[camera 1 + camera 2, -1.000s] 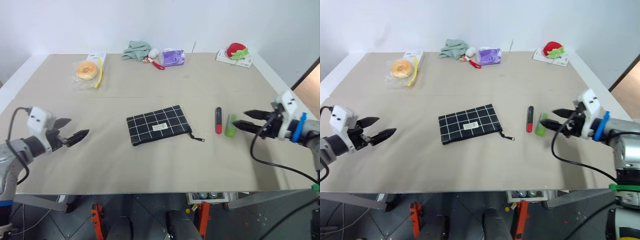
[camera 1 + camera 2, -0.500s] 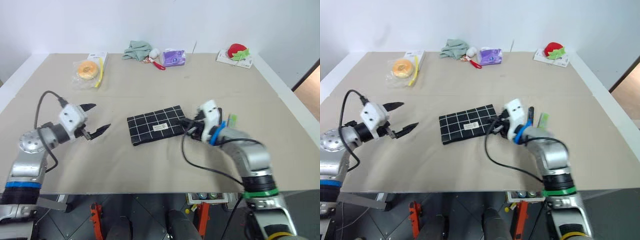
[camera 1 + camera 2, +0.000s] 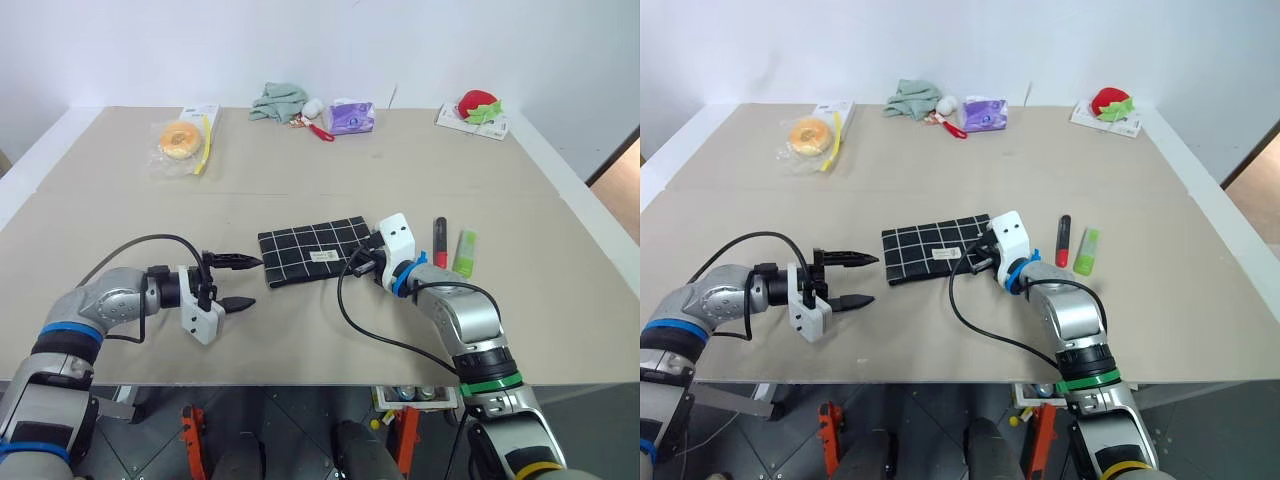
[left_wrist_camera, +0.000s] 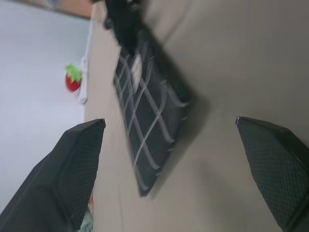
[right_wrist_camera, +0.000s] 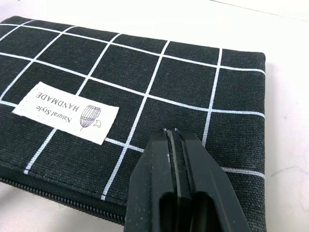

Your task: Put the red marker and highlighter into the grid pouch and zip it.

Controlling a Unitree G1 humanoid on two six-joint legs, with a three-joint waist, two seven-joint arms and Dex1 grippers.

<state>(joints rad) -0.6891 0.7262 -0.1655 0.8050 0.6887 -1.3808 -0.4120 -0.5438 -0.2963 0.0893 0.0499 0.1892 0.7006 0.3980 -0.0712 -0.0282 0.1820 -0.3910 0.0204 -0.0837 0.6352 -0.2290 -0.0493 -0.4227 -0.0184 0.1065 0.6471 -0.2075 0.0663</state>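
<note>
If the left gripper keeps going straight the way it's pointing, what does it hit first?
Most likely the grid pouch. The left gripper is open, pointing along the table at the pouch's near short edge, with bare table between them. Depth is hard to judge, so one finger may slide past the edge.

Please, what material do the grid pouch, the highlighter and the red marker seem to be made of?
The grid pouch looks like woven black fabric, matte: the right wrist view shows a fine cloth texture, white grid lines and a sewn white label. The highlighter seems to be light-green plastic, slightly glossy. The red marker is probably plastic too, with a smooth black barrel and a red end; its finish is too small to judge.
</note>
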